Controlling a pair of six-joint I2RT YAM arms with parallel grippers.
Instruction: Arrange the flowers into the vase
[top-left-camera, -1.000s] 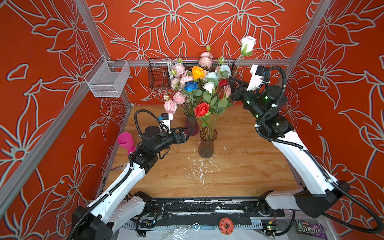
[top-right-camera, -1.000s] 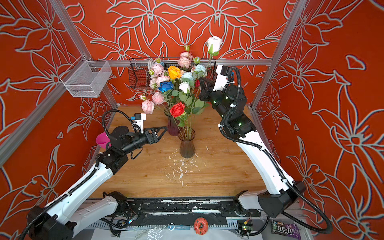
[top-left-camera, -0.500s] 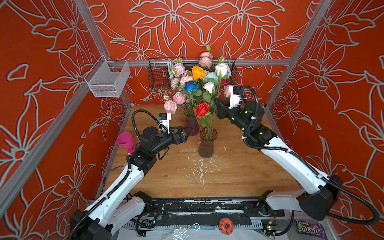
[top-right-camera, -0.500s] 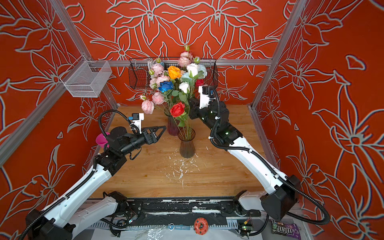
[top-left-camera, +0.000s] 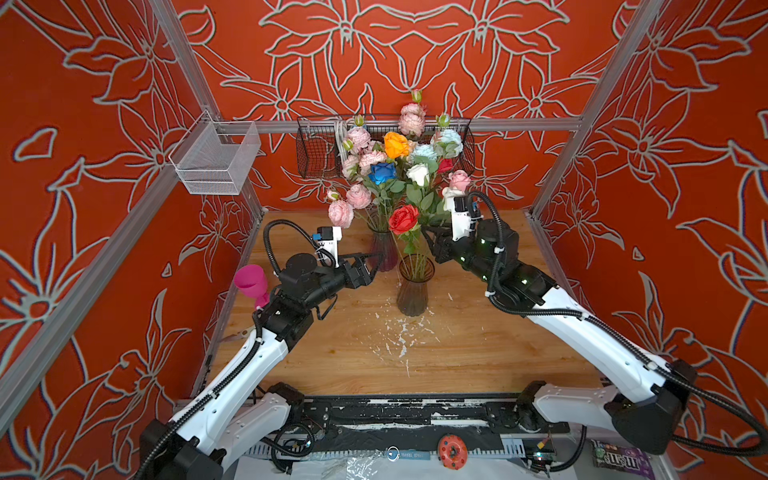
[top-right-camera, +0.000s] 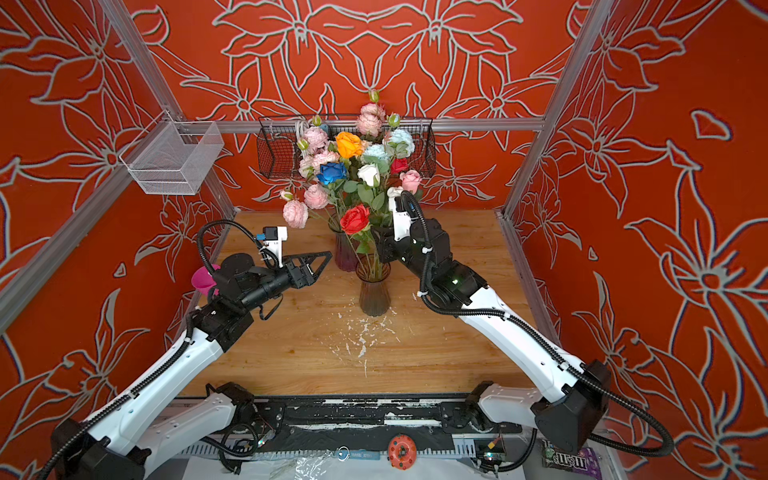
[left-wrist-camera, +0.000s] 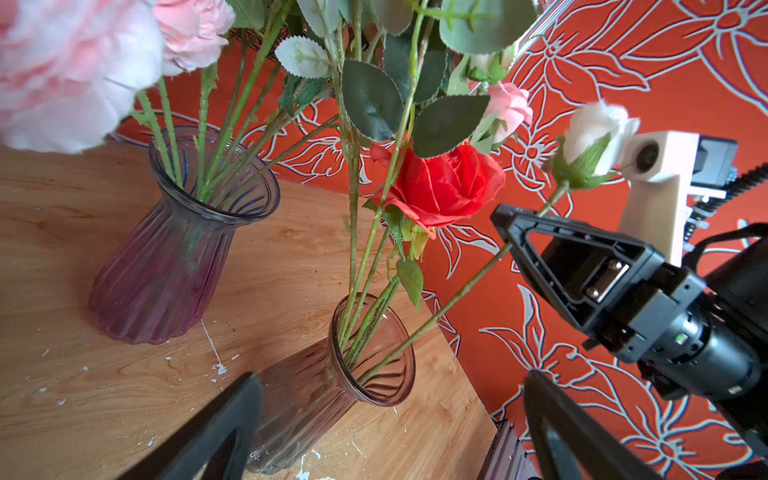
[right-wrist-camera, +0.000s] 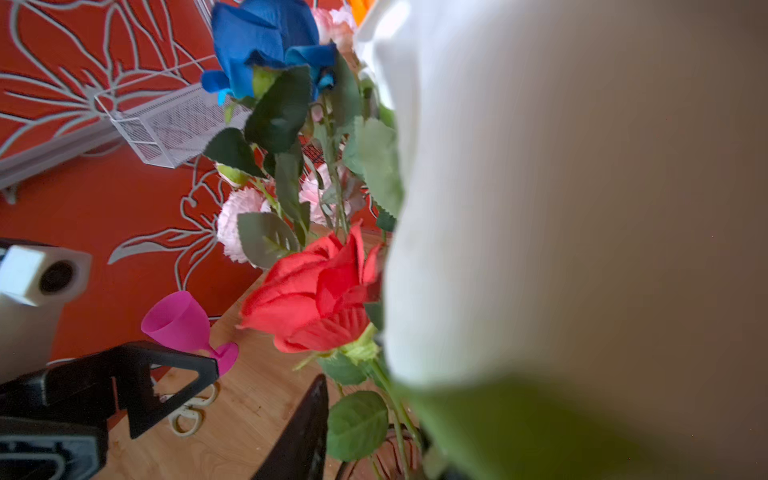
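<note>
White rose (left-wrist-camera: 598, 129) leans out, stem foot inside the small glass vase (left-wrist-camera: 299, 403) with the red rose (left-wrist-camera: 444, 183). Stem passes behind the right gripper (left-wrist-camera: 513, 230); grip unclear. Left gripper (left-wrist-camera: 392, 376) spread wide, empty. Purple vase (left-wrist-camera: 166, 266) nearby.

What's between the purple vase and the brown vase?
Only bare wooden table with white flecks, seen in the left wrist view; purple vase and brown vase stand apart.

A blurred white rose bloom (right-wrist-camera: 540, 208) swamps half the right wrist view, leaving only a sliver of the ribbed smoky glass vase (right-wrist-camera: 390, 455). On the right gripper (left-wrist-camera: 511, 237) the near finger covers the far one, so its grip can't be read.
</note>
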